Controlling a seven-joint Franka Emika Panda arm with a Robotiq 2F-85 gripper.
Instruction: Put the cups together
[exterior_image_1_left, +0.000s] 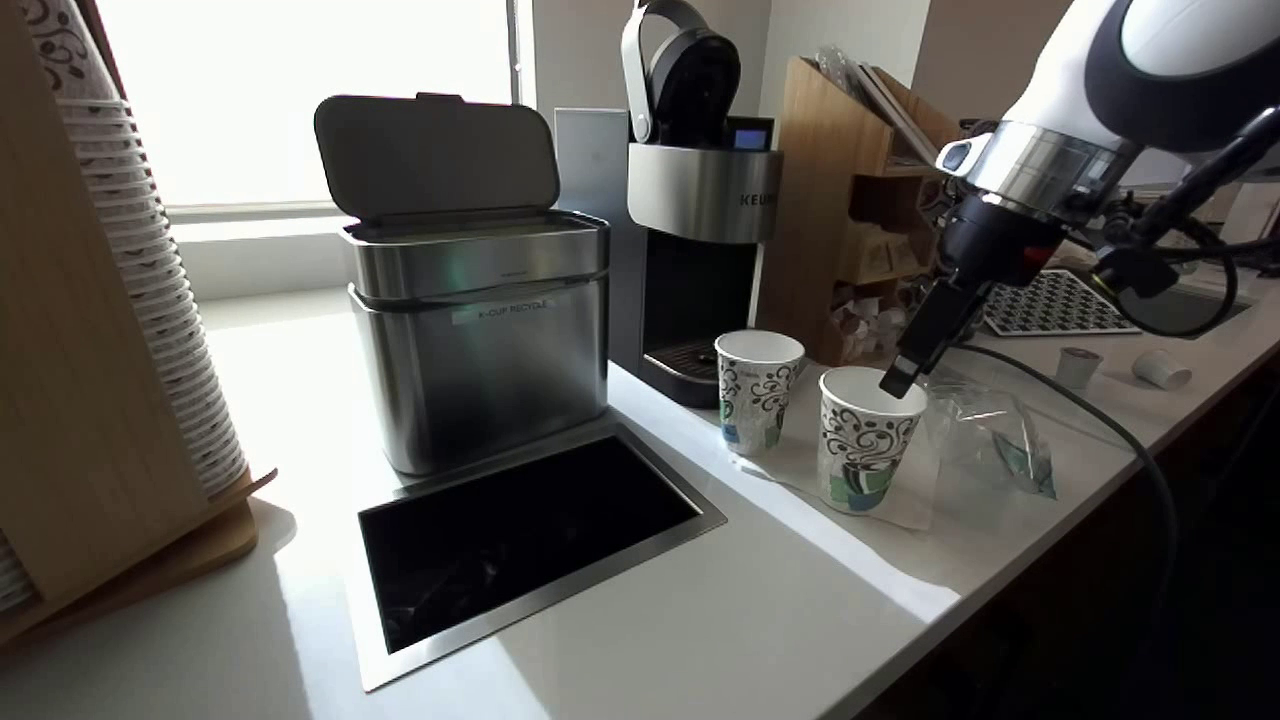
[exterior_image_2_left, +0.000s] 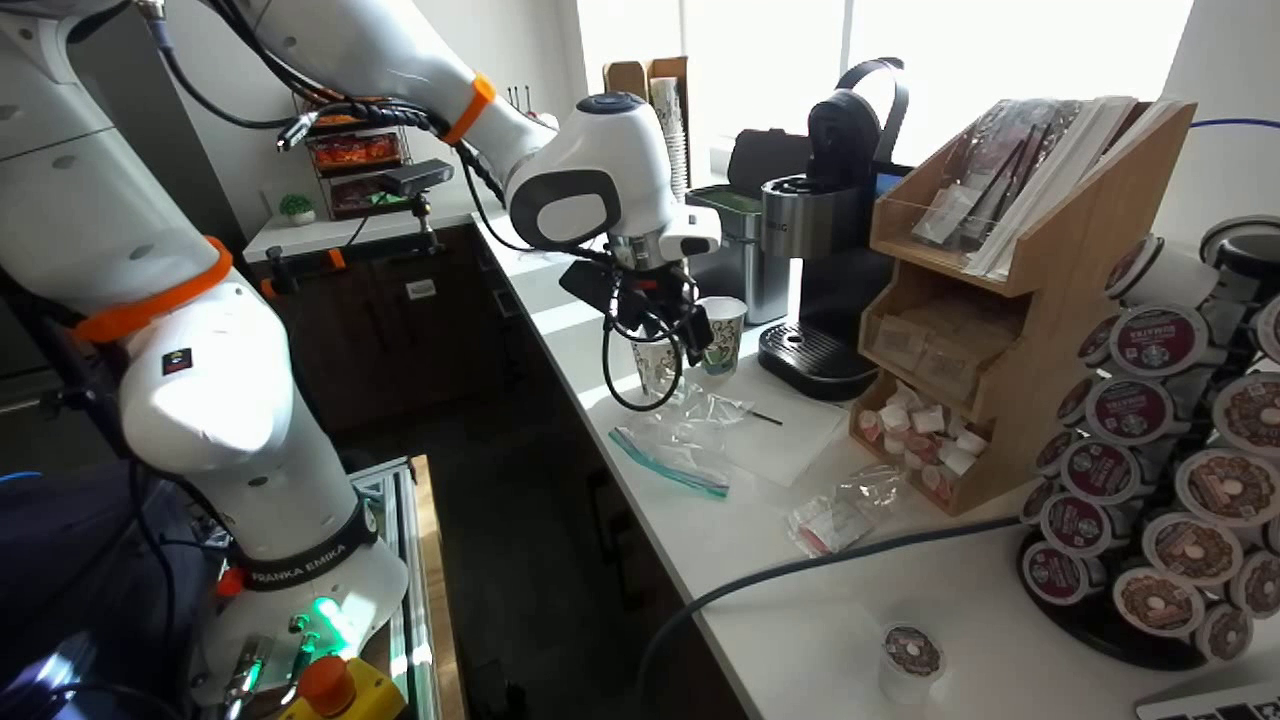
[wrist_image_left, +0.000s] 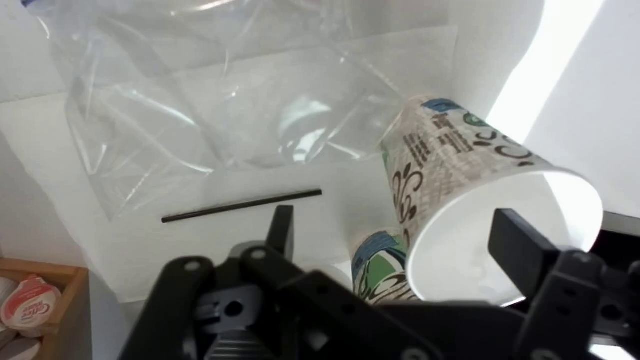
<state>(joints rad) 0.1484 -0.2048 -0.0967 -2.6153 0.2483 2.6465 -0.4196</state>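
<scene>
Cups (exterior_image_1_left: 864, 450) upright, one with its mouth right at the parted jaws.

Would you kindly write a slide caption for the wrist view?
Open claw near a patterned paper cup, with a second cup partly hidden, a thin dark stick and a clear plastic bag.

Backlight from the blown-out window (exterior_image_1_left: 320, 100) streaks the counter (exterior_image_1_left: 640, 620) with glare, while the floor (exterior_image_2_left: 520, 560) lies in deep shadow.

Kitchenette-style coffee counter (exterior_image_1_left: 660, 600): brewer (exterior_image_1_left: 700, 195), racked pods (exterior_image_2_left: 1130, 410), recycling bin (exterior_image_1_left: 490, 370)
</scene>
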